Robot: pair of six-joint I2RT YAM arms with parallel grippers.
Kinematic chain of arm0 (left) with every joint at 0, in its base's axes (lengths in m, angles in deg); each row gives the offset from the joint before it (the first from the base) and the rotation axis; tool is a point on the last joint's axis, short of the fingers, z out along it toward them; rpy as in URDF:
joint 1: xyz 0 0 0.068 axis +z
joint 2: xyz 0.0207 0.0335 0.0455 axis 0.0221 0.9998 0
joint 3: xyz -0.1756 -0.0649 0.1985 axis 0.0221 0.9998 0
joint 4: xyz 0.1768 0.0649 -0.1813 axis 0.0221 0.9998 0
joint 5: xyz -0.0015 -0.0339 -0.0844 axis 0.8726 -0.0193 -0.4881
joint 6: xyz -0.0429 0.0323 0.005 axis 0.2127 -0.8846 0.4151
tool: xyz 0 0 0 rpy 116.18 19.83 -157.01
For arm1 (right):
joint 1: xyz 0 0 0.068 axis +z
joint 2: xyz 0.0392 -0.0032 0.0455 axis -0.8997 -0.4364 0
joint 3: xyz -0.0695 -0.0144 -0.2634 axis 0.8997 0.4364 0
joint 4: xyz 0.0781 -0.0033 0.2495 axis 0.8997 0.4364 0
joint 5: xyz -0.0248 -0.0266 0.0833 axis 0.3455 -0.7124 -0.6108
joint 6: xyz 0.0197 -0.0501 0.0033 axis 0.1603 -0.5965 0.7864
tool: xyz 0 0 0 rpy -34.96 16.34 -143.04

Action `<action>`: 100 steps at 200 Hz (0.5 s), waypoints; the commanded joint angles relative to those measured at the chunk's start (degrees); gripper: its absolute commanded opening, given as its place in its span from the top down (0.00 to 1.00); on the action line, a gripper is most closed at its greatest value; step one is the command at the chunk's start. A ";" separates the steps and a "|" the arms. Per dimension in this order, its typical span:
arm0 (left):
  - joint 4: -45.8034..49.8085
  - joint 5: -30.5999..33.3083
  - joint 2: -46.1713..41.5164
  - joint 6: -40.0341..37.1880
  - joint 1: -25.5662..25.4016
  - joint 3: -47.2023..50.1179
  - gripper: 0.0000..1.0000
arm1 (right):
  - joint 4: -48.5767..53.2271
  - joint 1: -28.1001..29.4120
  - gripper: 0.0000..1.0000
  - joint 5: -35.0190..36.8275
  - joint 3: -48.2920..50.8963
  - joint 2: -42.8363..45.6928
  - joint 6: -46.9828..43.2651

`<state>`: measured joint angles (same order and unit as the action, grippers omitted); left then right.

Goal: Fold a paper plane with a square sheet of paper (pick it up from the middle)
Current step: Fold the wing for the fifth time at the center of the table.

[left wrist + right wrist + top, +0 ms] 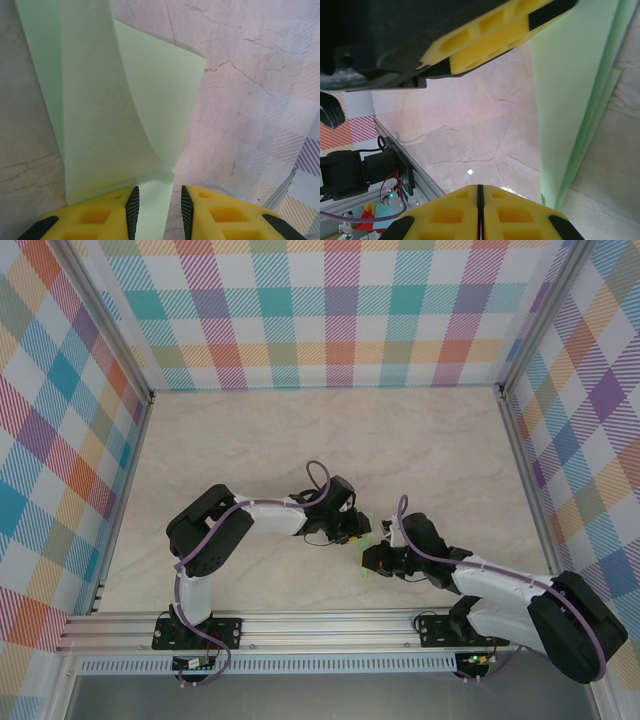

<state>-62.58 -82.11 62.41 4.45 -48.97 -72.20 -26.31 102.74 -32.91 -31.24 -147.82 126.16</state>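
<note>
At the bottom of the top view, a metal rail (320, 625) carries both arm bases. From there the arms lean toward each other over the marble-patterned tabletop (300, 440), their tips close together just below the frame's centre.

The right end effector (479, 188) has its yellow fingers pressed together, with nothing visible between them. In its wrist view the paper stands to the right of them.

The left end effector (157, 195) has its fingers apart. A narrow band of the square sheet of paper (115, 115) runs through the gap. The band stops short of the right-hand pad, and I cannot tell whether it touches the left-hand one.

Beyond those fingers the pale-green sheet widens toward the upper left of the left wrist frame. One flap curls up off the layer beneath, its corner above and just right of centre. In the right wrist view its layered edges run down the right side.

Plaid walls (340, 310) close off the far side.
</note>
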 commanded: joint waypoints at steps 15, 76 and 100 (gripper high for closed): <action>3.05 1.53 -0.11 0.41 -0.47 1.87 0.68 | -0.70 1.88 0.91 -0.92 1.47 -4.16 0.58; 3.04 1.62 -0.15 0.51 -0.56 1.75 0.68 | 1.26 2.63 0.92 -0.59 1.46 -9.33 -0.88; 3.07 1.55 -0.24 0.46 -0.56 1.63 0.68 | 4.08 2.61 0.91 0.62 0.49 -6.06 -1.41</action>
<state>-62.63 -82.11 62.41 4.63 -48.97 -72.17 -27.47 104.75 -33.28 -30.17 -155.97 126.25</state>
